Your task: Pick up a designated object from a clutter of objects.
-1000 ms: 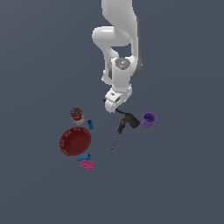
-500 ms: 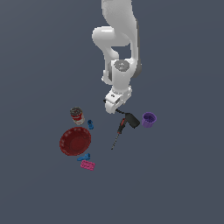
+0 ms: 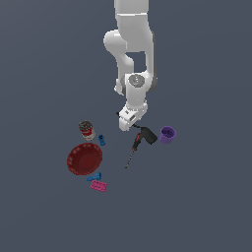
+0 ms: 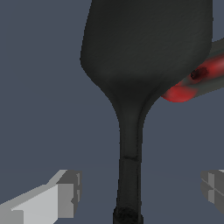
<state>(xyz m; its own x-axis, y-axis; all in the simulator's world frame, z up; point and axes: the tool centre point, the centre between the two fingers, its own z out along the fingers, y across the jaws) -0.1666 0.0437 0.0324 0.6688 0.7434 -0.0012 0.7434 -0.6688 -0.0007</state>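
Note:
The all-black spatula lies on the floor, its broad blade beside the purple cup and its thin handle running under my gripper. In the wrist view the blade takes up the upper middle of the frame and the handle runs between my two fingers. My gripper is open, with its jaws on either side of the handle and clear of it. The screwdriver's red-and-black handle lies partly under the blade.
The screwdriver points away from the spatula. A red-labelled can, a dark red bowl, blue bits and a pink brick lie towards the exterior view's left.
My gripper has sunk slightly towards the spatula's handle. The objects have not moved.

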